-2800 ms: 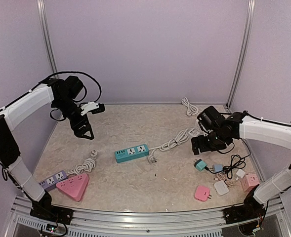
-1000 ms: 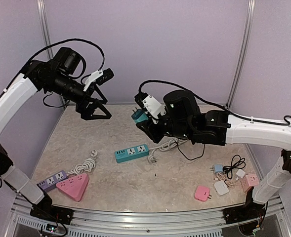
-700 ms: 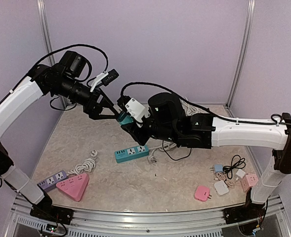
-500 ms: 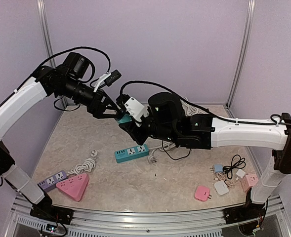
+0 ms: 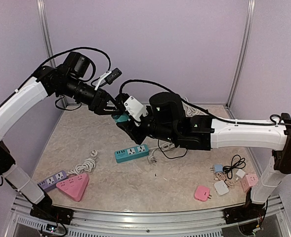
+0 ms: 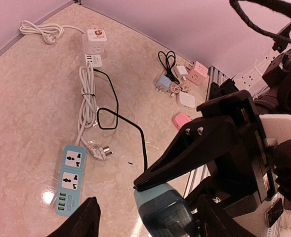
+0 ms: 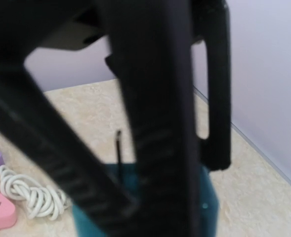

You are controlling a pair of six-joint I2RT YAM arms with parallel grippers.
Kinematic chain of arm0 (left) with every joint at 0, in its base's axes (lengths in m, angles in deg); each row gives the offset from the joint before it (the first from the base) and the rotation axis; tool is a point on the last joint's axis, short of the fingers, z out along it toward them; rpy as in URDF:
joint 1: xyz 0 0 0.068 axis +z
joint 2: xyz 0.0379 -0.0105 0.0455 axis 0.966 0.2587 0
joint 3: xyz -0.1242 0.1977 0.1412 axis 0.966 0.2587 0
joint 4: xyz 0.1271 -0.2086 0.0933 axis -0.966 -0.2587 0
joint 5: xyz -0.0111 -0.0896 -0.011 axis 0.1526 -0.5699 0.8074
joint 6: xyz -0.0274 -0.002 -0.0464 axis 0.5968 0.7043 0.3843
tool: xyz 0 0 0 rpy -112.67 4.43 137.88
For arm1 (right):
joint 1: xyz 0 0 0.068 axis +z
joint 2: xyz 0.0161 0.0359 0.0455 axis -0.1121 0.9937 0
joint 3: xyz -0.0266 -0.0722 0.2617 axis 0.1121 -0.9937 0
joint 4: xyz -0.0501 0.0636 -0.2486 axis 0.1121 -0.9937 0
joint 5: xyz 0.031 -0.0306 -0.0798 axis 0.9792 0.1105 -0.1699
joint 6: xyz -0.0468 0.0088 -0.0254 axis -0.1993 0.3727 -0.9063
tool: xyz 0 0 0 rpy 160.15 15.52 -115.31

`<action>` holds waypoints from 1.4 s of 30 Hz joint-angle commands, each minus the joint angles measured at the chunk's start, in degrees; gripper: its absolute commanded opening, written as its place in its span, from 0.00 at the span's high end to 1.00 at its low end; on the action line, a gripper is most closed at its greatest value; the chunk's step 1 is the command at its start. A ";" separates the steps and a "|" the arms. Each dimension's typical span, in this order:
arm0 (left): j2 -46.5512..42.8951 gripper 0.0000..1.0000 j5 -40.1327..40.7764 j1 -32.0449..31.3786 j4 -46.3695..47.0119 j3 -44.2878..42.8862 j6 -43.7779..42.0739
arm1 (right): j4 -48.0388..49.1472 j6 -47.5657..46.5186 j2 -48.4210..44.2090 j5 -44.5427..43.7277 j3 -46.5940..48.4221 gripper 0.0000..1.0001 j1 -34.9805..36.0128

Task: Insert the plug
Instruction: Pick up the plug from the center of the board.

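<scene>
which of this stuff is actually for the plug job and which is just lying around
For the job: teal plug, held in the right gripper; teal power strip.
Lying about: pink triangular strip; purple strip; pink charger; white charger; pink cube socket.

left arm: raised, reaching right
left gripper (image 5: 114, 108): i see jaws parted
right arm: raised, stretched far left
right gripper (image 5: 121, 120): clamped on teal plastic plug (image 6: 162, 212)

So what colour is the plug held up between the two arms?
Teal; the plug shows best in the left wrist view.
</scene>
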 commanded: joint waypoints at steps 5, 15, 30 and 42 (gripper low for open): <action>1.08 0.55 -0.60 0.09 -1.49 -0.06 -0.37 | 2.06 -0.50 -1.22 -2.45 -1.24 1.00 0.63; 1.54 0.44 1.88 -0.23 -1.42 0.33 1.05 | -1.49 0.38 0.71 -7.80 2.63 1.00 0.81; 3.43 1.00 0.99 -0.70 -2.46 -1.77 -1.34 | -1.14 -1.26 -0.02 -5.60 2.28 0.95 1.44; 0.24 1.00 14.17 -0.10 -8.70 -8.25 -14.19 | -2.63 13.96 -15.23 10.14 -7.48 0.06 -6.19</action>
